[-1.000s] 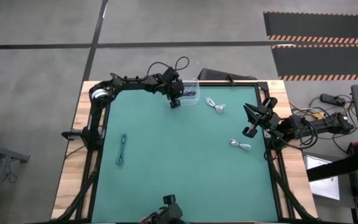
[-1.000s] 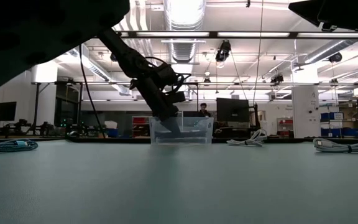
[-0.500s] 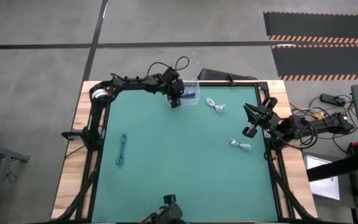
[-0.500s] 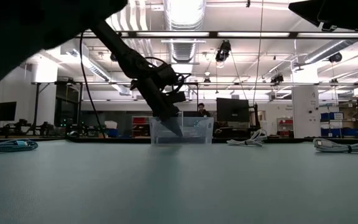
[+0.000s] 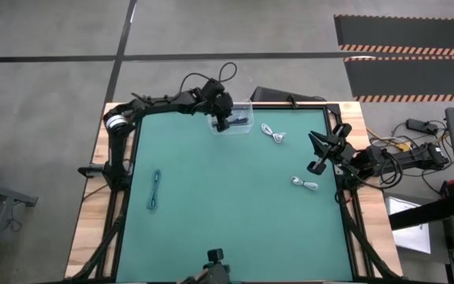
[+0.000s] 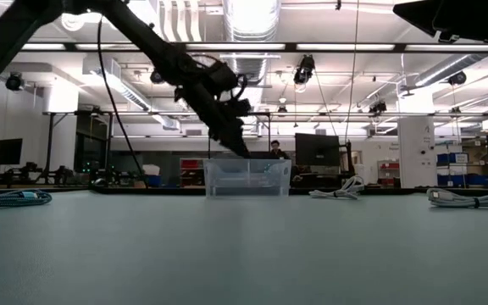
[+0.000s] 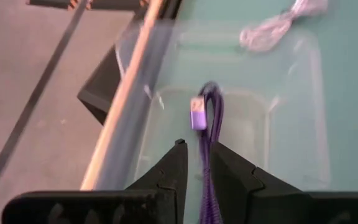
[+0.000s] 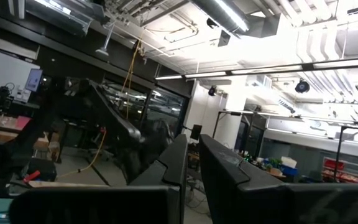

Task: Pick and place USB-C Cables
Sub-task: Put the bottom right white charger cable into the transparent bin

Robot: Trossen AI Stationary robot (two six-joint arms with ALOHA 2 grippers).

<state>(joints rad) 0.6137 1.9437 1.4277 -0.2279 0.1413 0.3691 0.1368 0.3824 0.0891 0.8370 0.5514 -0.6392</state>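
Left gripper (image 7: 196, 160) is above the clear bin (image 5: 239, 121) at the table's far edge, jaws slightly parted, nothing gripped; dark cable (image 7: 209, 130) lies in the bin. Right gripper (image 5: 315, 155) parked at the right edge, jaws slightly parted, empty. Two white cables (image 5: 273, 133) (image 5: 305, 184) and the teal cable (image 5: 155, 189) are on the mat.
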